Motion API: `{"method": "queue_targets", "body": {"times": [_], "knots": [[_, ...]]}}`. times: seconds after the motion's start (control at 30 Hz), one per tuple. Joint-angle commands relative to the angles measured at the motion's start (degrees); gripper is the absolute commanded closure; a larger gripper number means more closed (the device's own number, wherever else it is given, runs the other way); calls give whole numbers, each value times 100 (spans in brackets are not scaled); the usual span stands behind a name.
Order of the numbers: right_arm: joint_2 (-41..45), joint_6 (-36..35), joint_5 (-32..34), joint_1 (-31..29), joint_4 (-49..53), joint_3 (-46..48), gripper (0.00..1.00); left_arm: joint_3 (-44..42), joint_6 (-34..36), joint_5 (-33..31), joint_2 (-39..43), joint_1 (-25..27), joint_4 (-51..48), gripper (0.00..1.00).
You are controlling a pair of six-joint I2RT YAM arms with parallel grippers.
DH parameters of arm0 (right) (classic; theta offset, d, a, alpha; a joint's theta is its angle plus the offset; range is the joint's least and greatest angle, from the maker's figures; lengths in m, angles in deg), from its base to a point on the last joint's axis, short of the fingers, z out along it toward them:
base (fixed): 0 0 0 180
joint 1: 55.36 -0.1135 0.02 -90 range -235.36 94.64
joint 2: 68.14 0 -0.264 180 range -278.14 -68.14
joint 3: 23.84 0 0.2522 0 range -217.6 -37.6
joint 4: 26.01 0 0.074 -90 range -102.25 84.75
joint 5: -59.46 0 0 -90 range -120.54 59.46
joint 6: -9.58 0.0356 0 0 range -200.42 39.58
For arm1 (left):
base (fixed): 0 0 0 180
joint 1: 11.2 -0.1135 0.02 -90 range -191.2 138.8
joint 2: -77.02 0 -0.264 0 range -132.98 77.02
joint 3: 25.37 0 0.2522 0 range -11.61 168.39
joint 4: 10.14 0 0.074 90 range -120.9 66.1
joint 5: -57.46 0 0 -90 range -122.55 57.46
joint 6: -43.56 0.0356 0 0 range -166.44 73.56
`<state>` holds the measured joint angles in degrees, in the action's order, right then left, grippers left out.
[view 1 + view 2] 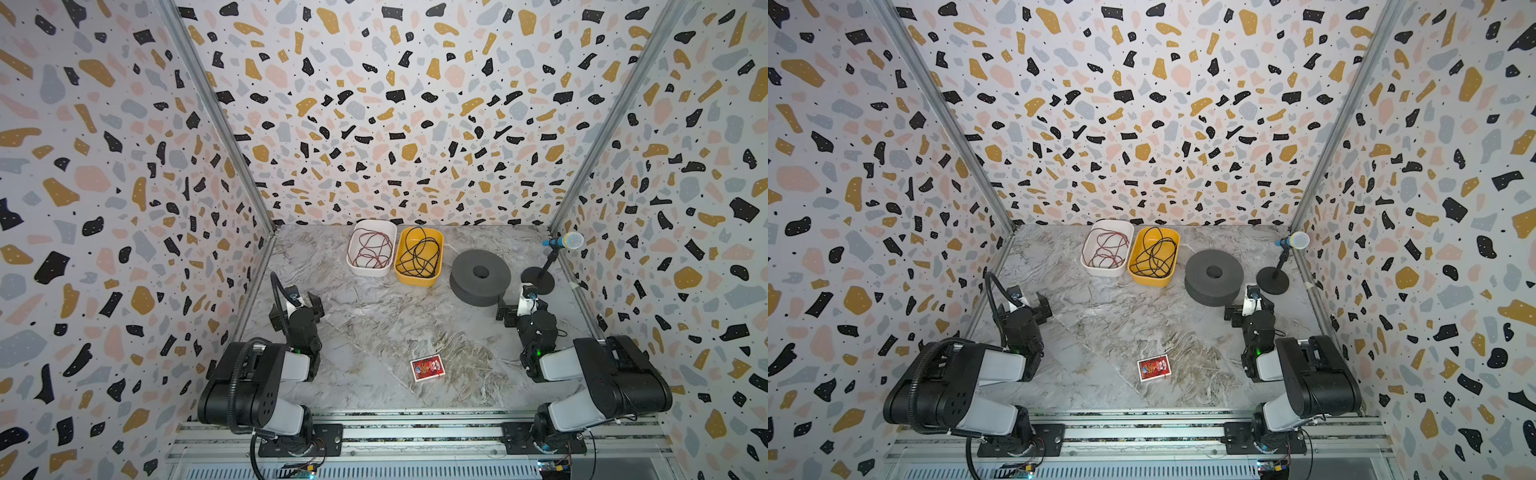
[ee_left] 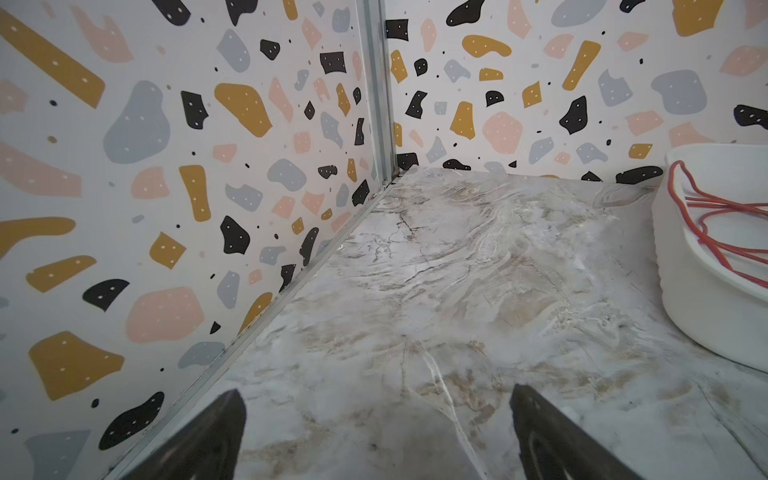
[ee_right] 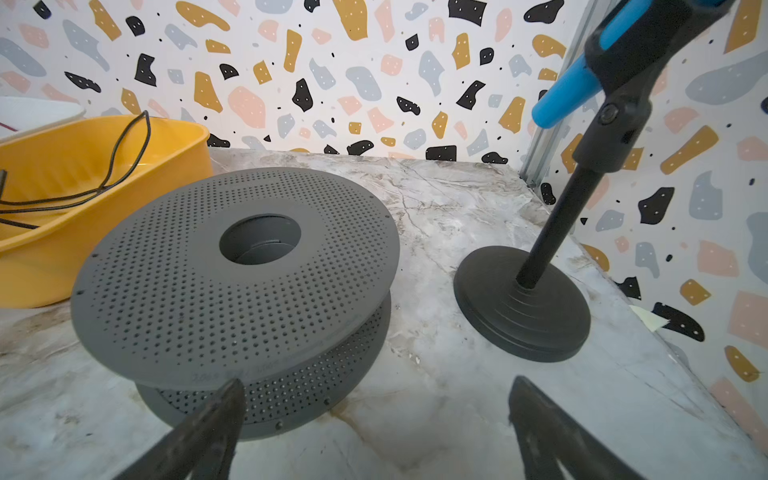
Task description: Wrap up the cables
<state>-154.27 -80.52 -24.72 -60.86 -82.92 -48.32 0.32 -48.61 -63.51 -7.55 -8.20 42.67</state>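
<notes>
Left end effector (image 2: 376,399) hangs released, jaws spread wide over a bare stretch of table (image 2: 457,270) close to the side wall (image 2: 166,166), grasping nothing. Right end effector (image 3: 376,386) is released and empty too, jaws parted low over the table just short of the grey perforated spool (image 3: 232,270). With the left arm (image 1: 249,382) and right arm (image 1: 602,374) folded at their own sides, this reads as a waiting pose, the wrapping not yet begun. That spool lies flat on one flange, hub hole upward. I judge it is set there as the core the cord gets wound on, within easy reach of the right arm. Just beside it, along the back wall (image 1: 415,124), two tubs stand side by side, touching or nearly so, apparently to keep two cords sorted. Inside the yellow tub (image 1: 415,281) lies the black cable (image 1: 419,255), the task's thing, in a loose tangle, with one loop rising above the rim in the right wrist view and neither end effector near it. Inside the white tub (image 1: 370,271) lies a thin reddish-brown wire (image 1: 372,249), loosely looped as well. A blue microphone (image 1: 565,240) on a black stand (image 1: 538,280) occupies the far right corner, and a red card packet (image 1: 427,368) lies flat near the front between the arms. Neither looks tied to the task.
</notes>
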Motion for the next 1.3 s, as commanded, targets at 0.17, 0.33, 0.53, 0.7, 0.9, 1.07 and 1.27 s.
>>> {"method": "queue_targets", "body": {"times": [0.17,0.33,0.53,0.7,0.9,1.07,1.27], "knots": [[87,10,-62,49,-17,-132,1,36,6,-50,25,-28,366,1],[87,8,-55,56,-16,-132,1,44,6,-50,13,-29,366,1],[79,10,-51,53,-19,-139,1,47,7,-42,13,-28,357,1],[86,1,-55,49,-4,-147,1,53,15,-42,7,-28,348,1],[97,-72,45,-32,-65,-99,1,46,8,-42,17,-28,357,0],[107,-118,135,-96,-181,-29,1,21,15,-42,45,-28,375,1],[350,-220,422,-268,-355,139,1,173,127,210,208,-28,38,1]]}}
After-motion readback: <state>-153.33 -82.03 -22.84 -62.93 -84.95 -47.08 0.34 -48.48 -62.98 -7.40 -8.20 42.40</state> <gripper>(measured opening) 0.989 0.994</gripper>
